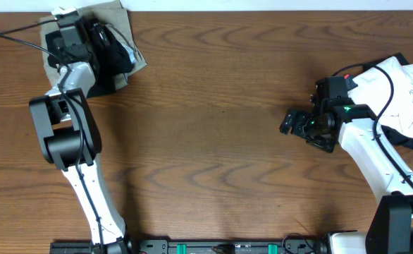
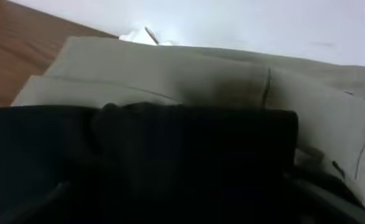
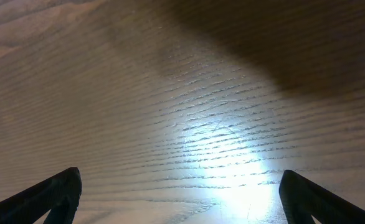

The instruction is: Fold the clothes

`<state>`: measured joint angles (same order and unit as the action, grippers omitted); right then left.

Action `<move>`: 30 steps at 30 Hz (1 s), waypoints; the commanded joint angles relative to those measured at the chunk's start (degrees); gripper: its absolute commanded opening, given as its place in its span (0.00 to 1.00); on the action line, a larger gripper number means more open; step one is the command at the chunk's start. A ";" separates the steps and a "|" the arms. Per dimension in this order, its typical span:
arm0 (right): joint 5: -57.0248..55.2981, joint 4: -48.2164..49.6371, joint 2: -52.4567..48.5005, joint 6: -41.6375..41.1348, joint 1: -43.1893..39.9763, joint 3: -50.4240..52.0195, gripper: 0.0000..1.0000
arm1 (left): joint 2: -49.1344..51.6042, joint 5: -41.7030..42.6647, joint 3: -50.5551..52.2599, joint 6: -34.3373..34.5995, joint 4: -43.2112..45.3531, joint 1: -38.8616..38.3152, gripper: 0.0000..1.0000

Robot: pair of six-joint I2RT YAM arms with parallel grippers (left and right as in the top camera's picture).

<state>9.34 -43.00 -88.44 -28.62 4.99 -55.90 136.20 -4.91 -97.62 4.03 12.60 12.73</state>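
Observation:
At the table's far left corner lies a stack of clothes: a folded khaki-olive piece (image 1: 115, 13) with a black garment (image 1: 115, 67) on top. My left gripper (image 1: 77, 33) is low over this stack. In the left wrist view the black garment (image 2: 170, 168) fills the lower half and hides the fingers, and the khaki piece (image 2: 189, 74) lies beyond it. At the right edge a white printed top (image 1: 404, 92) rests on dark fabric (image 1: 409, 143). My right gripper (image 1: 292, 121) (image 3: 182, 205) hovers open over bare wood, left of that pile, with nothing between its fingertips (image 3: 55, 193).
The wooden table (image 1: 213, 127) stretches between the two piles. Its far edge meets a white surface (image 1: 263, 4) just behind the khaki piece. Cables (image 1: 23, 32) trail from the left arm over the far left corner.

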 commanded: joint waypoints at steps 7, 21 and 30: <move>-0.37 -0.09 0.74 0.44 -0.48 -0.98 0.99 | -8.63 -0.04 0.20 2.21 -4.17 0.02 0.98; -0.37 -0.09 0.74 0.44 -0.48 -0.98 0.99 | -20.55 -0.13 4.37 15.23 -28.87 0.04 0.98; -0.37 -0.09 0.74 0.44 -0.48 -0.98 0.99 | -20.11 -0.28 25.57 15.96 2.34 0.04 0.98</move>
<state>9.34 -43.00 -88.42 -28.62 4.99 -55.92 115.55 -4.71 -76.03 19.70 9.37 12.73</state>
